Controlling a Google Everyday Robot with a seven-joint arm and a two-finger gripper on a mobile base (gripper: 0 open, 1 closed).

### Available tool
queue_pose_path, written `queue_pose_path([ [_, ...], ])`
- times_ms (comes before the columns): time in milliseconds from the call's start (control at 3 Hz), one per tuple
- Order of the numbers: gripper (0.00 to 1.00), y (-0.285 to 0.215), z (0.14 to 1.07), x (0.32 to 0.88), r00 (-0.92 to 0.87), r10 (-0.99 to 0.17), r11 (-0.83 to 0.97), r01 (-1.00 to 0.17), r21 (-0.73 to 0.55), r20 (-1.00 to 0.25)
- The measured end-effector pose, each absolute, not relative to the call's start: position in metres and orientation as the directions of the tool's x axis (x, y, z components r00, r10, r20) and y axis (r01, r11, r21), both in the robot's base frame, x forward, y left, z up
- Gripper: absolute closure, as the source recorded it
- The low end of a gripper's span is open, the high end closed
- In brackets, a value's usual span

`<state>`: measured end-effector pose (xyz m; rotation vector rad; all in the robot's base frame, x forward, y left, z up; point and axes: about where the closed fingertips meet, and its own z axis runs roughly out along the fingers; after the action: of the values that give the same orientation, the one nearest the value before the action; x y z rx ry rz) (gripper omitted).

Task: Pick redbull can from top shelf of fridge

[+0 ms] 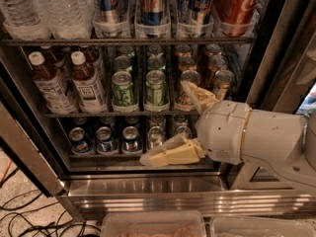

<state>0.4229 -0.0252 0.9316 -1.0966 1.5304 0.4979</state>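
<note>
Three Red Bull cans stand in clear guides on the top shelf (pixel 74 42) of the fridge (pixel 148 186): a left can (pixel 109 4), a middle can (pixel 152 4) and a right can (pixel 197 4). Their tops are cut off by the frame's upper edge. My gripper (pixel 163 121) is open and empty, with cream fingers (pixel 173 154) spread wide. It is in front of the middle and bottom shelves, well below the Red Bull cans. The white arm (pixel 256 137) comes in from the right.
A red Coca-Cola can (pixel 236 4) stands right of the Red Bull cans and water bottles (pixel 64 9) left of them. The middle shelf holds tea bottles (pixel 86 83), green cans (pixel 123 90) and brown cans. Bottom-shelf cans (pixel 106 141), two plastic bins (pixel 153 225) and floor cables (pixel 29 216) lie below.
</note>
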Motion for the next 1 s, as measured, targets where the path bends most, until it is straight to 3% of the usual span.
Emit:
queue_pose_path([
  [667, 0.0, -0.012, 0.935, 0.441, 0.065, -0.282, 0.521, -0.828, -0.209, -0.957],
  [1000, 0.0, 0.001, 0.96, 0.455, 0.145, -0.297, 0.51, -0.811, -0.286, -0.944],
])
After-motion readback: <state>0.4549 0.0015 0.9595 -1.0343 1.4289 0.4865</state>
